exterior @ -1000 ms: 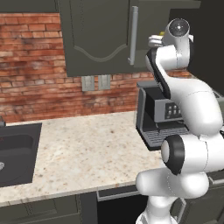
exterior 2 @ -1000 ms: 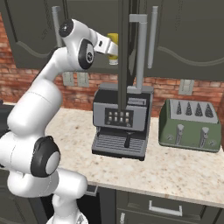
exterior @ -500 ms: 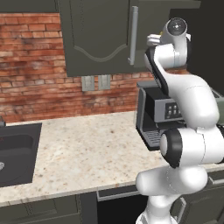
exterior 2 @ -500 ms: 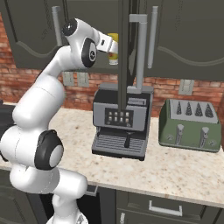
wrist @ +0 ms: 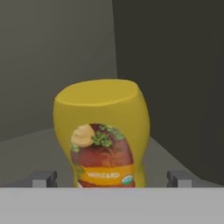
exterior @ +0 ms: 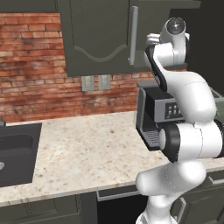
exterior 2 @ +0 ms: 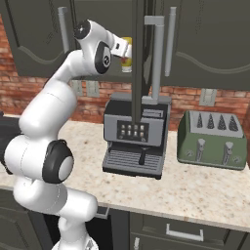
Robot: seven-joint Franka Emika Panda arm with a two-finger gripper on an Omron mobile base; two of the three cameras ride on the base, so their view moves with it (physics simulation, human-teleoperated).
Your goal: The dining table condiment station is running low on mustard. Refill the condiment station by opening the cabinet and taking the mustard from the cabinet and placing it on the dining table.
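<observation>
While end effector (wrist: pixel 112 179) fingers gape apart | mustard (wrist: pixel 103 135) upright between them | unclamped

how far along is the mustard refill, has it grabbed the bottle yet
Done: the cabinet is open, its door edge-on above the coffee machine. In hand: the gripper is inside at the mustard, open, a fingertip on each side, not gripping. Left: close on the bottle, lift it out and carry it to the dining table.
</observation>
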